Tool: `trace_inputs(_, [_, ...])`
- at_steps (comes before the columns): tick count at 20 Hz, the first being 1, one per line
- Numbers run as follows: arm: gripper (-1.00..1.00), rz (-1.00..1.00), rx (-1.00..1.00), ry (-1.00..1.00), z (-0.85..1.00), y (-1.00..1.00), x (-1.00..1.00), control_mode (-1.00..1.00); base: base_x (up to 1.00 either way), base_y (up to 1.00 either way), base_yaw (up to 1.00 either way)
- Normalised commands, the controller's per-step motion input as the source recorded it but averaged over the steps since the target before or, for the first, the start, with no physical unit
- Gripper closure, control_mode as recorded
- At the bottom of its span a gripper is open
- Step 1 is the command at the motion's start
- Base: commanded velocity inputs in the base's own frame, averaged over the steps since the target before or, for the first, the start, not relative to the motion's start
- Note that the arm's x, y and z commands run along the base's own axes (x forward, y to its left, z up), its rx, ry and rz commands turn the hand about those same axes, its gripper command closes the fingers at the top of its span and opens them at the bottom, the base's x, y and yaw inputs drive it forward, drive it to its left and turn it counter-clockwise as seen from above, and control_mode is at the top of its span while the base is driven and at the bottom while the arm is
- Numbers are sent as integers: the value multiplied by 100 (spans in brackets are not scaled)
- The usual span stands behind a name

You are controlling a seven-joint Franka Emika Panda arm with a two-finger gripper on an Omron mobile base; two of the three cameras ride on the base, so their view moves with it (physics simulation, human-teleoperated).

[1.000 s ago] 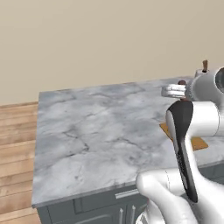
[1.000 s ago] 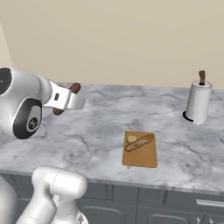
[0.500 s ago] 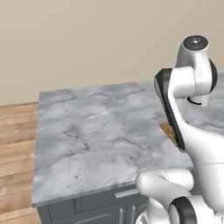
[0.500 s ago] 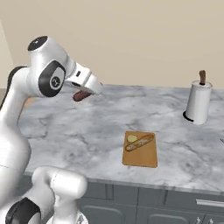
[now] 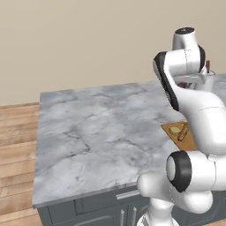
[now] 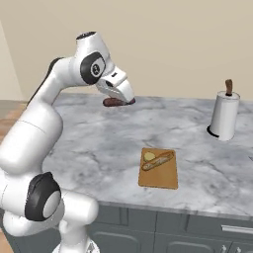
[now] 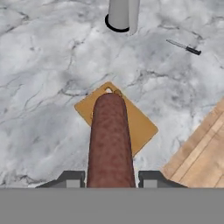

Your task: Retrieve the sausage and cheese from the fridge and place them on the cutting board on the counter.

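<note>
End effector [image 6: 120, 100] was clenched on the sausage [image 7: 110, 140], gripped around the middle so an end stuck out on each side, in the air over the desk [image 6: 99, 143] well short of the board [image 6: 159, 169]. One end pointed toward the board, likely a carry pose for laying it down flat. Board sat near the desk's front edge; a pale lump, likely the cheese [image 6: 148, 156], already lay on it beside a long tan item. Paper towel roll [image 6: 224, 115] stood toward the back right, and a knife [image 7: 184, 47] lay beyond the board.
</note>
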Motion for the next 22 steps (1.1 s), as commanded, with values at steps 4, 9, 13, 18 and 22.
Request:
trace_inputs(4, [100,-29,15,0,-56,-44,54,-100,0,0,0])
trace_inputs(9, [100,-28,12,0,-62,-63,39,-100,0,0,0])
trace_inputs(13, [100,-22,7,-2,-61,-54,17,-100,0,0,0])
trace_inputs(18, [100,-11,1,-10,-50,-50,0,-100,0,0,0])
trace_inputs(22, [100,-8,0,-16,-62,-41,0,-100,0,0,0])
